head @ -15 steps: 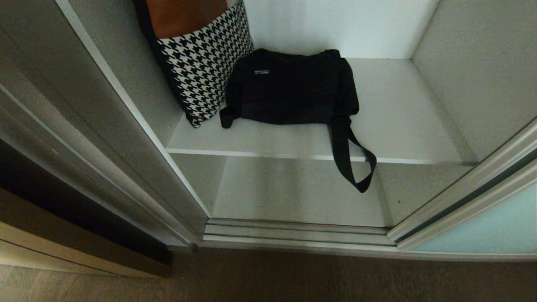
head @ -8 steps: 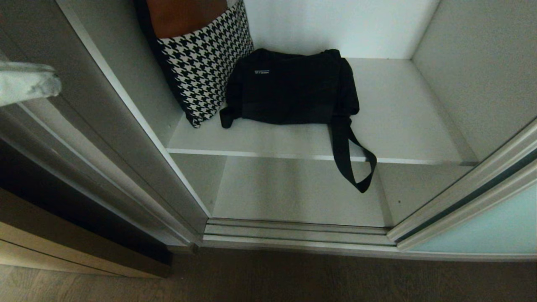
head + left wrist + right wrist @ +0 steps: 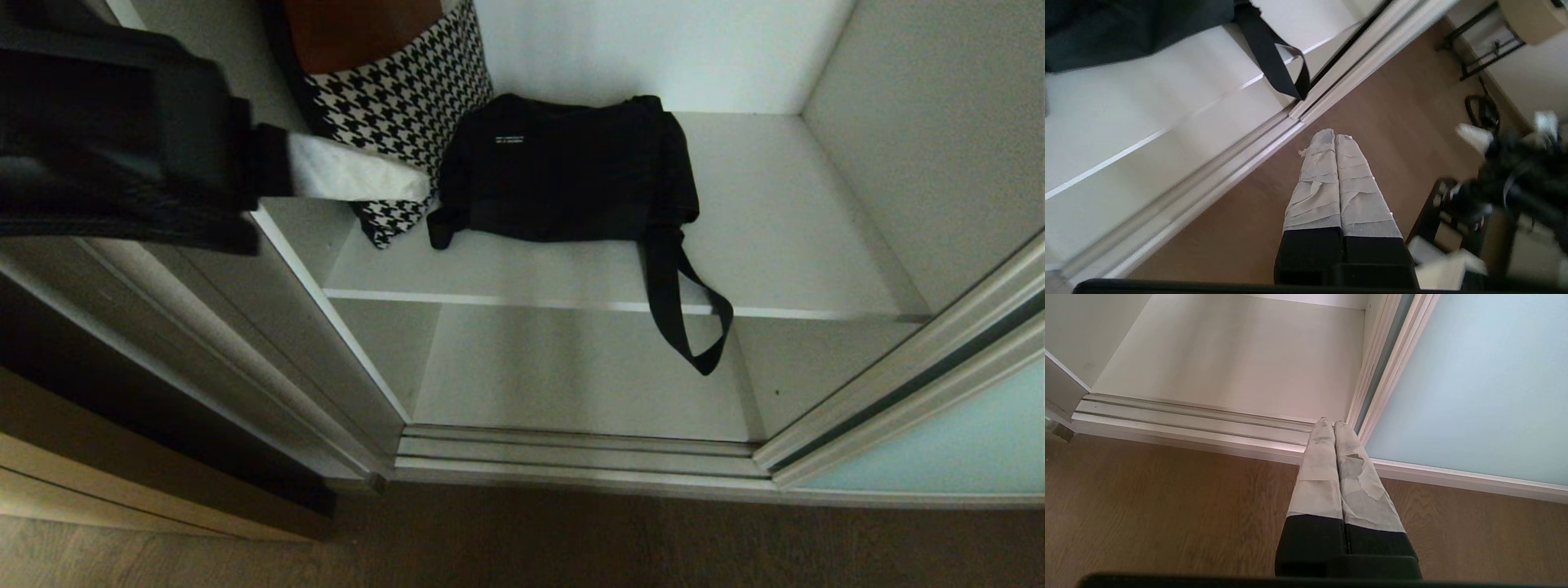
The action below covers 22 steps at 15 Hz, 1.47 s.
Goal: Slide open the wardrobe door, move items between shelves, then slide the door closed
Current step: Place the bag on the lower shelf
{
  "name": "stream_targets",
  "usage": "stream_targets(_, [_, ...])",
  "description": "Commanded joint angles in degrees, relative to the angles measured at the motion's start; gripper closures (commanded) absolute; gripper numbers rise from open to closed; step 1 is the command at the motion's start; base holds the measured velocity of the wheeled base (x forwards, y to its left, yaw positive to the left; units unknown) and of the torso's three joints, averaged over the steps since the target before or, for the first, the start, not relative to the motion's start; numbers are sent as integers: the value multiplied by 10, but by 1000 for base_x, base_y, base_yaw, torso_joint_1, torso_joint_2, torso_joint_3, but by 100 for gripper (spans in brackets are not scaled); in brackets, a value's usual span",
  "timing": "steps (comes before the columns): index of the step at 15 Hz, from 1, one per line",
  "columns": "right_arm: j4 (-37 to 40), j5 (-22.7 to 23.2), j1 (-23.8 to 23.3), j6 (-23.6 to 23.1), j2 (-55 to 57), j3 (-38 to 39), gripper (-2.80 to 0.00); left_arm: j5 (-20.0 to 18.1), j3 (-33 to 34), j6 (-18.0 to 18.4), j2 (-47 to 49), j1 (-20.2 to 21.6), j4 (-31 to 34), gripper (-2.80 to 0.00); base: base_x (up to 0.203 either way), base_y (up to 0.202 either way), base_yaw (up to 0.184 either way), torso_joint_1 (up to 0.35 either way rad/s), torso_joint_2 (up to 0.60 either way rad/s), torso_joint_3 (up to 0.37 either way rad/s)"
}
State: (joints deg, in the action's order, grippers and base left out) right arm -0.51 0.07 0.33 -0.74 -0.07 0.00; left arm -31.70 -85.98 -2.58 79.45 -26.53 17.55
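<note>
A: The sliding wardrobe door (image 3: 939, 441) is sitting pushed aside on the right. Where is the bag lying?

B: The black bag (image 3: 571, 167) is resting on the upper shelf (image 3: 775, 237), touching the houndstooth cushion (image 3: 396, 106); its strap (image 3: 682, 314) is dangling over the front edge.

A: How is it looking to handle?

B: Soft, floppy, probably light. I'd be pinching bunched fabric or the strap.

A: The grippers?

B: The left gripper (image 3: 408, 184) is hanging fingers together, empty, beside the cushion; the right gripper (image 3: 1334, 426), also closed, is parked low near the track (image 3: 1208, 420). The cushion's top is being cut off, and I am finding no buckle.
</note>
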Motion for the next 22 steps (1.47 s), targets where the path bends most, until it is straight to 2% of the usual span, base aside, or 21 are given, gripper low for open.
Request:
stream_targets(1, [0,0,0,0,0,0,0,30,-74,-77,111,-38,3,0,0,0,0,0,0,0])
stream_targets(3, [0,0,0,0,0,0,0,72,-124,-162,170,-61,5,0,0,0,0,0,0,0])
stream_targets(8, [0,0,0,0,0,0,0,262,-241,-298,335,-80,-2,0,0,0,0,0,0,0])
stream_targets(11, [0,0,0,0,0,0,0,351,-250,-325,368,-77,-11,0,0,0,0,0,0,0])
stream_targets(13, [0,0,0,0,0,0,0,408,-250,-328,395,-69,-62,0,0,0,0,0,0,0])
stream_targets(14, [0,0,0,0,0,0,0,429,-250,-328,400,-63,-80,-280,0,0,0,0,0,0])
stream_targets(19, [0,0,0,0,0,0,0,432,-251,-327,395,-13,-106,-280,0,0,0,0,0,0])
stream_targets(22, [0,0,0,0,0,0,0,430,-250,-325,398,26,-180,-280,0,0,0,0,0,0])
